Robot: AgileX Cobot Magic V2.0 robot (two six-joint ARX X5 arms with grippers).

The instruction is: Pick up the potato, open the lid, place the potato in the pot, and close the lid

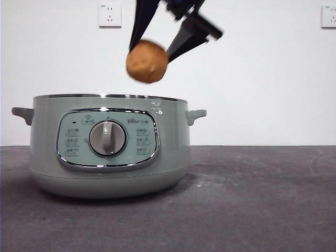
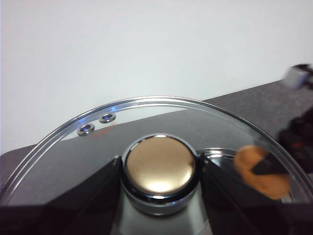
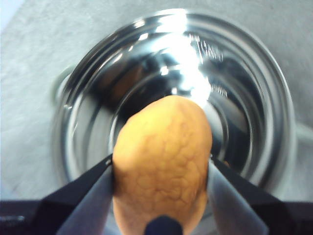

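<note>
Jaws, right: clamped on either flank of the potato (image 3: 164, 164), and the right gripper (image 1: 157, 52) hangs high over the pot (image 1: 107, 147) with its load!
Jaws, left: pressed to both sides of the knob (image 2: 159, 169), so the left gripper (image 2: 159, 196) has the lid (image 2: 146, 122) firmly in hand, well off the pot.
Potato, position: in the air, above the rim and apart from it; in the front view it sits over the middle-to-right part of the opening.
Key relation: straight down from the right jaws lies the open steel bowl (image 3: 234, 88). The right wrist view looks past the potato right into it, so the drop line looks good, though a touch toward the near wall.
Potato, axis: its long axis runs along the jaws, out from the wrist toward the bowl, narrower end leading; the jaws squeeze across its short width. A dark nub shows at the wrist end.
Nearer arm: the right one, plainly, as it carries the potato; the left waits off to the side with the lid, and through the glass it glimpses the potato as an orange blur.
Stage: lid off, potato lifted, not yet in. Likely next: lower and release, nose first.
Risk: a high release could bounce it off the steel.
Bench: the grey bench (image 1: 262, 210) carries only the pot in the front view.
</note>
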